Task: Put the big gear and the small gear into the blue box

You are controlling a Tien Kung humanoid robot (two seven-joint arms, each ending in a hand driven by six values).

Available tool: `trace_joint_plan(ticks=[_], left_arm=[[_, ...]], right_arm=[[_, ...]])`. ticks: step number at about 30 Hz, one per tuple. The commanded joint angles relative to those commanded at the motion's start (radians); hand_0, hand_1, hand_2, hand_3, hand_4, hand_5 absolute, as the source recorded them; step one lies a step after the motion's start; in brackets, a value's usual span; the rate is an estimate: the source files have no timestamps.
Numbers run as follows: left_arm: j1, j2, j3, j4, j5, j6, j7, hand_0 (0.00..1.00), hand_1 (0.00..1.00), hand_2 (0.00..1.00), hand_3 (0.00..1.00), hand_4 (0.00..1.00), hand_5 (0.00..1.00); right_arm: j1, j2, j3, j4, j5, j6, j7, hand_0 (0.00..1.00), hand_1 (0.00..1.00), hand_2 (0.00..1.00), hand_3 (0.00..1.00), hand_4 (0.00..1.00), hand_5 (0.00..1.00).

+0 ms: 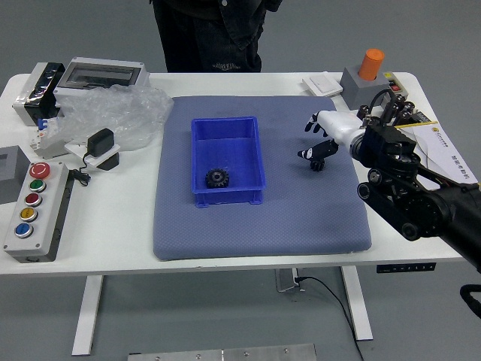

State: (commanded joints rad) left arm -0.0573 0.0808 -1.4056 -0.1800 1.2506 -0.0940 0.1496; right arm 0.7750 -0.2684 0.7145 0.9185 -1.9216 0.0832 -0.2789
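The big gear point(217, 178) sits inside the blue box point(225, 147), toward its near end. Right of the box, the small gear point(318, 165) lies on the mat point(263, 233), partly hidden by the right hand point(342, 129), whose fingers are apart and grasp nothing.

On my feed, smooth grey floor point(188, 316) surrounds a white table point(113, 226) with rounded corners and pale, straight legs point(88, 316). I see a thin black cable point(335, 300) curving below its near edge. Soft, even light reaches everything.
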Motion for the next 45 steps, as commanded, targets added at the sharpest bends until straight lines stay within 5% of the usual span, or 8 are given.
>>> trace_joint_plan(ticks=[45], left_arm=[[0.001, -0.005, -0.003, 0.000, -0.001, 0.001, 0.000, 0.729, 0.679, 0.700, 0.704, 0.439, 0.018]], right_arm=[[-0.023, 0.031, -0.044, -0.084, -0.004, -0.014, 0.012, 0.647, 0.560, 0.596, 0.643, 0.723, 0.318]])
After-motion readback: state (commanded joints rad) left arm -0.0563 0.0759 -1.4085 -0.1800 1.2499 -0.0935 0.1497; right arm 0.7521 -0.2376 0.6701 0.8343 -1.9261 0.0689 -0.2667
